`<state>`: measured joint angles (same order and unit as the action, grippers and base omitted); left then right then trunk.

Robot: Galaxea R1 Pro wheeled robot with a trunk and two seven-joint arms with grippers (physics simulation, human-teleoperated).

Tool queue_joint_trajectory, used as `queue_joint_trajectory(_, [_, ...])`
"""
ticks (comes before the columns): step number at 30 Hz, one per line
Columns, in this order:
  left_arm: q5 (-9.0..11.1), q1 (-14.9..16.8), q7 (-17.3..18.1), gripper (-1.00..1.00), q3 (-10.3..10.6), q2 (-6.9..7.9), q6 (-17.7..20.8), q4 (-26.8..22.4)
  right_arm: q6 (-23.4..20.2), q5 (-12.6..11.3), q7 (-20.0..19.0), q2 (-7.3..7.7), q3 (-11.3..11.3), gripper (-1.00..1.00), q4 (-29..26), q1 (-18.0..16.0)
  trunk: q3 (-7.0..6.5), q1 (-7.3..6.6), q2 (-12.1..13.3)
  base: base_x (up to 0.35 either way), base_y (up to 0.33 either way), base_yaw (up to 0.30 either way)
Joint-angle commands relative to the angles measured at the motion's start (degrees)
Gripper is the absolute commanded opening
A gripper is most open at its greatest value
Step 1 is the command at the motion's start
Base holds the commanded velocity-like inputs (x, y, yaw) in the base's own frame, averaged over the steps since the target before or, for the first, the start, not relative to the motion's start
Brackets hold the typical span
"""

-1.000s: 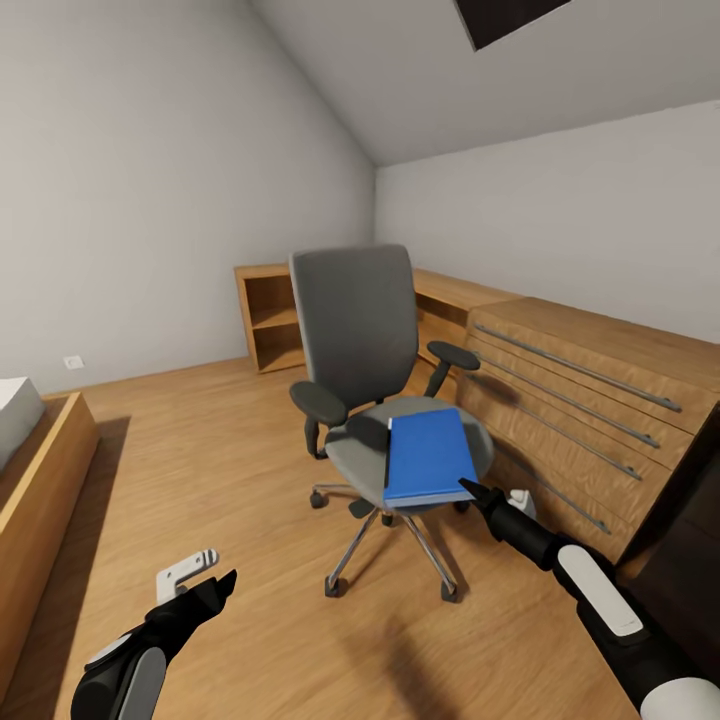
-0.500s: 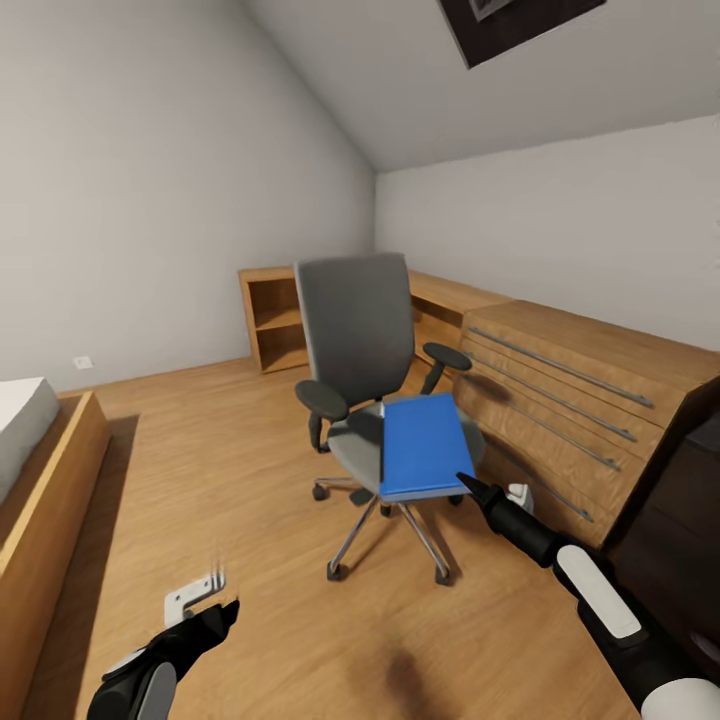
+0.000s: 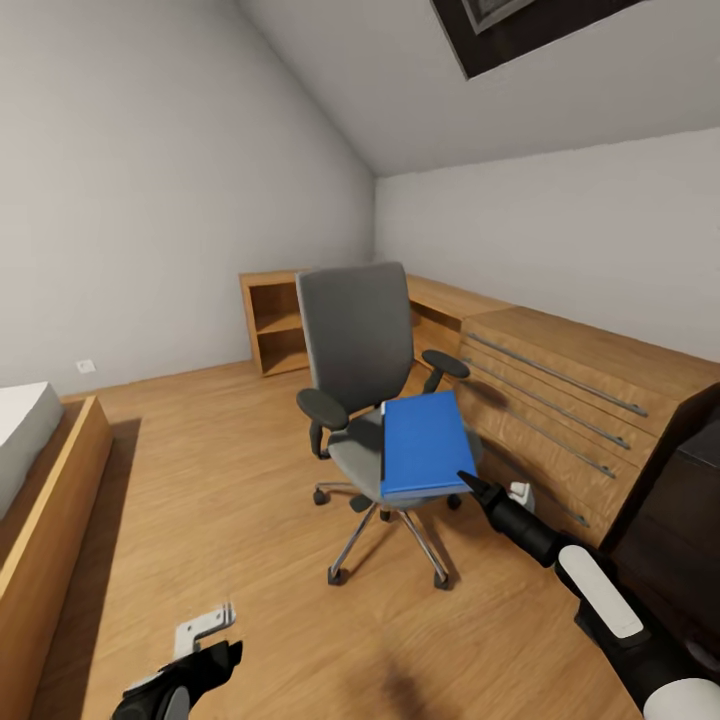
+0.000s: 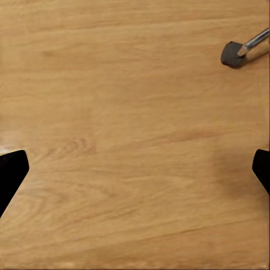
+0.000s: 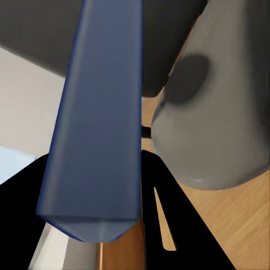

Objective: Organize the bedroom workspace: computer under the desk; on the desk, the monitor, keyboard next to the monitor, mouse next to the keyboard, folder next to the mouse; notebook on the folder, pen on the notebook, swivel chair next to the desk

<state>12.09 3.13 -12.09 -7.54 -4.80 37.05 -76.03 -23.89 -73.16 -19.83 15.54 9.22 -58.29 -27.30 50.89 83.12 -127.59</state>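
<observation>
At room centre, on light wood plank floor (image 3: 230,470): swivel chair (image 3: 365,370), grey seat and tall back, black armrests, metal star base on castors. Behind it, sloped pale grey walls of the bedroom (image 3: 150,180); dark-framed roof window (image 3: 510,30) overhead. Wood-framed bed (image 3: 45,490) at left edge of head view. Light wood chest of drawers (image 3: 570,400) with long metal handles along the right wall; open wooden shelf unit (image 3: 275,320) in the far corner.

Above the chair seat, tilted, near corner lower: blue folder (image 3: 425,445). Right gripper (image 3: 468,482) pinching the folder's near right corner; in the right wrist view, folder edge (image 5: 101,124) seen running between the black fingers (image 5: 163,225), chair seat and armrest behind. Jaws closed upon the folder.

Low at front left: left gripper (image 3: 205,655), held over bare floor. Left wrist view: fingertips (image 4: 11,171) wide apart at opposite edges, nothing between them; one chair castor (image 4: 233,54) just within view.
</observation>
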Motion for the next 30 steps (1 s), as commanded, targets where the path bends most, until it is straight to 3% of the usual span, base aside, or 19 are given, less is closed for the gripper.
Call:
queue_joint_trajectory(1, [0.5,0.0,-0.4,1.0,-0.1,0.03,-0.1,1.5,0.1,-0.3,0.0,0.1,0.1,-1.0,0.0,0.0,-0.13,-0.24,0.4,0.0,0.0,0.0])
queue_joint_trajectory(3, [0.5,0.0,-0.3,1.0,-0.1,0.12,-1.3,4.2,0.6,-0.3,0.0,0.14,0.1,-1.0,0.0,0.0,-0.49,-0.68,1.2,0.0,0.0,0.0])
queue_joint_trajectory(8, [0.1,0.0,-0.1,1.0,0.3,0.23,-15.1,20.5,1.4,-0.3,0.1,0.14,-0.5,-1.0,0.0,0.0,-1.39,-1.77,3.2,0.0,0.0,0.0])
queue_joint_trajectory(9, [-1.3,0.0,-0.2,1.0,1.5,0.29,-18.9,25.1,1.5,-0.3,0.1,0.11,-0.6,-1.0,0.0,0.0,-1.57,-1.99,3.6,0.0,0.0,0.0])
queue_joint_trajectory(12, [-3.7,0.1,-0.2,1.0,2.1,0.53,-20.8,30.6,1.5,-0.3,0.1,0.1,-0.7,-1.0,-0.5,0.0,-2.1,-2.65,4.8,0.0,0.0,0.0])
queue_joint_trajectory(13, [-4.2,0.1,-0.1,1.0,2.3,2.1,-23.2,33.7,1.4,-0.3,0.1,0.18,-0.6,-1.0,-1.9,0.0,-2.28,-2.87,5.2,0.0,0.0,0.0])
queue_joint_trajectory(25, [-4.4,0.1,-0.1,1.0,2.5,2.23,-25.7,35.1,1.4,-0.3,0.1,0.22,-0.7,-1.0,-2.1,0.0,-4.44,-5.51,10.0,0.0,0.0,-0.003])
queue_joint_trajectory(30, [-4.4,0.1,-0.1,1.0,2.5,2.22,-27.3,35.1,1.5,-0.3,0.1,0.2,-0.7,-1.0,-2.1,0.0,-5.42,-6.61,12.0,0.0,0.0,-0.174])
